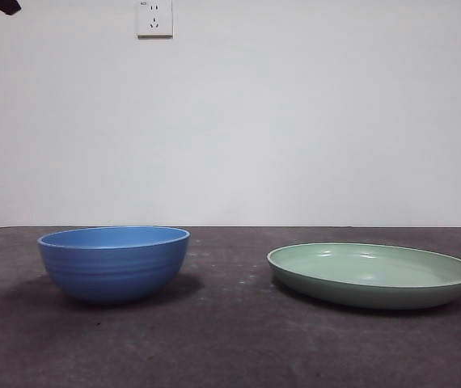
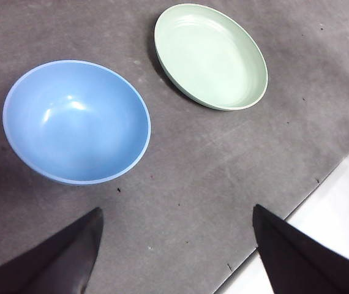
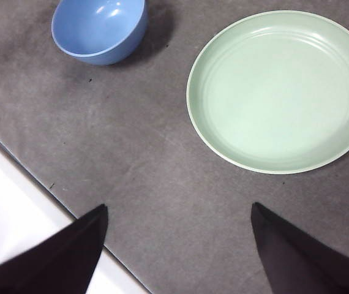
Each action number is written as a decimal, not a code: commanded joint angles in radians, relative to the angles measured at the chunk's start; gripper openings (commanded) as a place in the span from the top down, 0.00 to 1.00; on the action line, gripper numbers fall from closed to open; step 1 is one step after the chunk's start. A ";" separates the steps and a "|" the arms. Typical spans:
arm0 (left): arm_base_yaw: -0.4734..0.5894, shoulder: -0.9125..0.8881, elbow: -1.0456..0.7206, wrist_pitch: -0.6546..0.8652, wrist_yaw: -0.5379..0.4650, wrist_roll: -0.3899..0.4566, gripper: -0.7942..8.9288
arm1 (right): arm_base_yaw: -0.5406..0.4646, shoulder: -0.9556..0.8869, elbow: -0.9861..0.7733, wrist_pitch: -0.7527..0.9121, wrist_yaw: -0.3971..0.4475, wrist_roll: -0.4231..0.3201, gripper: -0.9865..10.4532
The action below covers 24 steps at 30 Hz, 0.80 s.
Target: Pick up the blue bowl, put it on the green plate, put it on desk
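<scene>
Two vessels sit on the desk [image 1: 230, 339], well apart and both upright: the blue bowl [image 1: 114, 263] at about nine o'clock in the front view, the green plate [image 1: 373, 275] at about three o'clock; each looks empty inside, and nothing touches either one; neither arm has closed on anything.

Both grippers hang high above the desk; the left gripper [image 2: 174, 245] has its jaws spread wide with bare desk between them, the bowl lying nearer to it than the plate; the right gripper [image 3: 177, 245] is likewise spread wide and empty, with the plate the nearer thing to it; in the front view only a black tip [image 1: 2, 6] shows near eleven o'clock, and it belongs to the left arm.

My judgement is that the task has not begun, so the step in hand is the reach for the bowl; the left arm looks the better placed; the bowl's side is glossy and curved, so squeezing it across the outside would likely let it slip; better to come down over the rim and put one jaw inside and one outside, pinching the wall at a single spot; descend straight so the bowl is not pushed along the desk; lift it level, carry it over the plate's middle, and lower it until it rests flat before letting go
</scene>
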 commanded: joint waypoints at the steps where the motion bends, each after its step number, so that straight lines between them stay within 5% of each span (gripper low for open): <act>1: -0.004 0.010 0.020 0.008 0.001 0.005 0.51 | 0.006 0.006 0.019 0.009 -0.002 0.007 0.58; 13: -0.010 0.102 0.058 0.019 -0.103 -0.034 0.51 | 0.006 0.006 0.019 0.010 -0.002 0.010 0.58; 24: -0.026 0.409 0.240 0.019 -0.287 -0.037 0.51 | 0.006 0.006 0.019 0.010 -0.002 0.010 0.58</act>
